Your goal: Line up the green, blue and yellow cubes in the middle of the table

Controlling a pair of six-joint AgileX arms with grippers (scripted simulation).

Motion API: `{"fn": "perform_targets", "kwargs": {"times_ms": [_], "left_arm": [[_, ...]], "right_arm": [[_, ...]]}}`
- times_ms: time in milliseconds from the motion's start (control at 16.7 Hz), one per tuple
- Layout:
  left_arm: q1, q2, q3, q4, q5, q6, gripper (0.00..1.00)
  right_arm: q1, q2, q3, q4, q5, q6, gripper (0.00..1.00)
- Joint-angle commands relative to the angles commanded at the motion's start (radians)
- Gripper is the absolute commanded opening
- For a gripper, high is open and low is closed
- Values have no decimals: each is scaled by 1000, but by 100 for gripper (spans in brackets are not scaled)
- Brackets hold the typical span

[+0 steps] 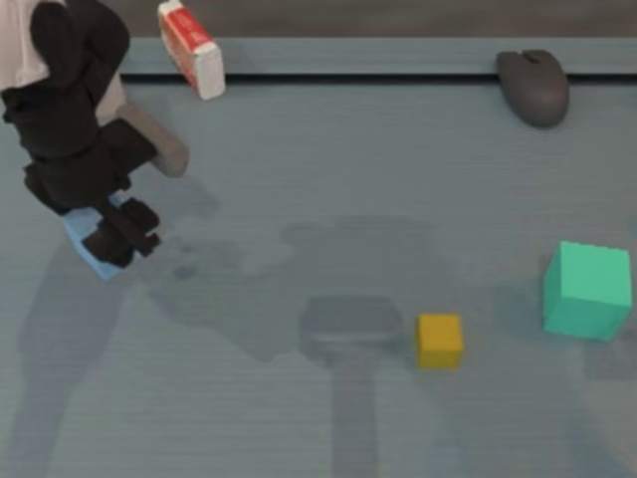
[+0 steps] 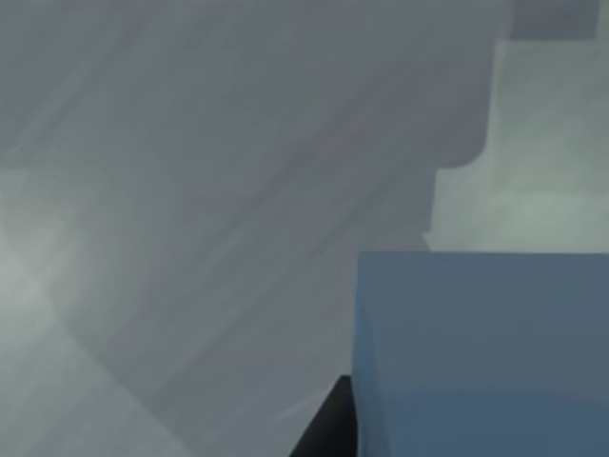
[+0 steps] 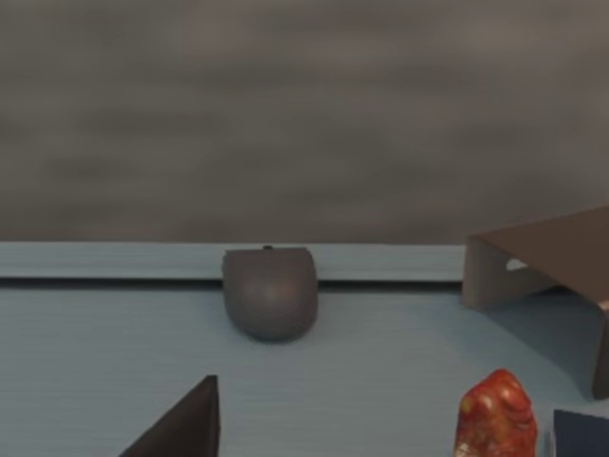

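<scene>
Table: grey-blue table (image 1: 328, 169) with fine ribs, a dark line along its far edge.
Far-edge clutter: a red and white box (image 1: 191, 48) toward the left and a dark computer mouse (image 1: 533, 86) toward the right, both well away from the middle.
Left gripper: the left gripper (image 1: 121, 231) is low at the table's left side, right over the blue cube (image 1: 88, 244); whether its fingers have closed on the cube I cannot tell from where I stand.
Blue cube: only a corner peeks out under the black fingers in the top view; it fills the near corner of the left wrist view (so the hand is very close).
Yellow cube: the yellow cube (image 1: 439, 340) sits a little right of centre, toward the near edge.
Green cube: the green cube (image 1: 587, 290) stands near the right edge, apart from the yellow one.
Right arm: out of the top view, parked; its wrist camera looks across at the mouse.
Step in hand: picking up the blue cube, I judge; no line formed yet.
Next move: a firm grip, a lift, then a carry toward the middle.
Open room: bare surface between the left gripper and the yellow cube.
</scene>
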Motion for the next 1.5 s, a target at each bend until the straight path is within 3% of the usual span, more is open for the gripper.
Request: {"fn": "perform_targets", "kwargs": {"times_ms": [240,720,900,1260,1500], "left_arm": [[-70,30,53,-25,0,21,0],[-474,180,326,-156,2,114,0],[-586,213,399,-188,2,139,0],[-605,216,409,-188,1,145,0],[-605,241,335,-87,2,144,0]], "right_arm": [[0,0,0,0,0,0,100],[0,0,0,0,0,0,100],[0,0,0,0,0,0,100],[0,0,0,0,0,0,100],[0,0,0,0,0,0,100]]}}
